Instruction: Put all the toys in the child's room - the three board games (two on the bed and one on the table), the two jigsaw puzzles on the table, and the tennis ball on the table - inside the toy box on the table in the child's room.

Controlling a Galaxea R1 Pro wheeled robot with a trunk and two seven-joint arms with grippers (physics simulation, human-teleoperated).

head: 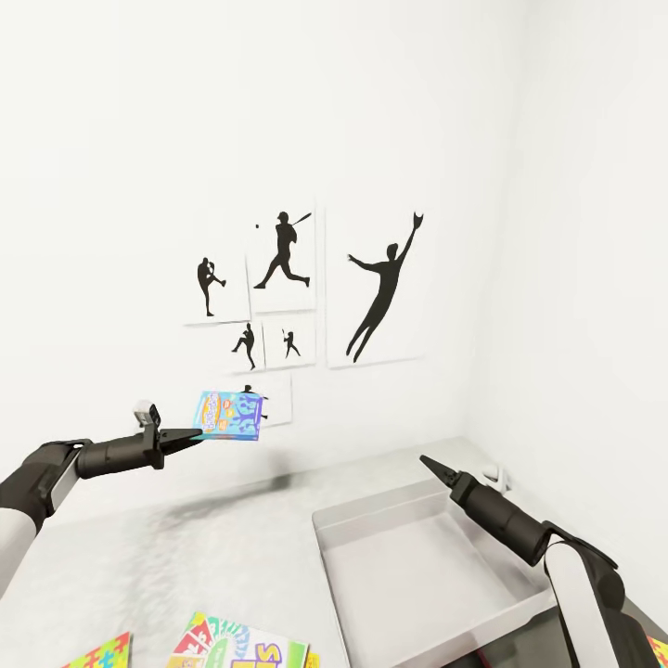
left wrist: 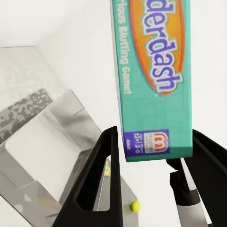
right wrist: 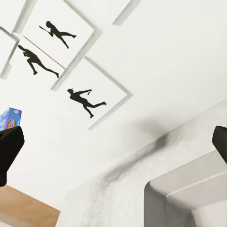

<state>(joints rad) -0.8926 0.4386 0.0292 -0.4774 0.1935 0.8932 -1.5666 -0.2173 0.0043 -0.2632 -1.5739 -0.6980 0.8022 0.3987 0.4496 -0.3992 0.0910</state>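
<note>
Left hand (head: 190, 436) is reaching level at mid-left, gripping the Balderdash box (head: 228, 416) (teal); right hand (head: 429, 462) is hovering open over the toy box (head: 422, 580).

White walls (head: 139, 139), baseball silhouette pictures (head: 376, 288), speckled grey table (head: 232, 547).

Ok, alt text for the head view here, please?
The left gripper holds a colourful board game box in the air above a grey table, left of the empty grey toy box. The right gripper hovers over the toy box; baseball silhouette pictures hang on the white wall.
</note>
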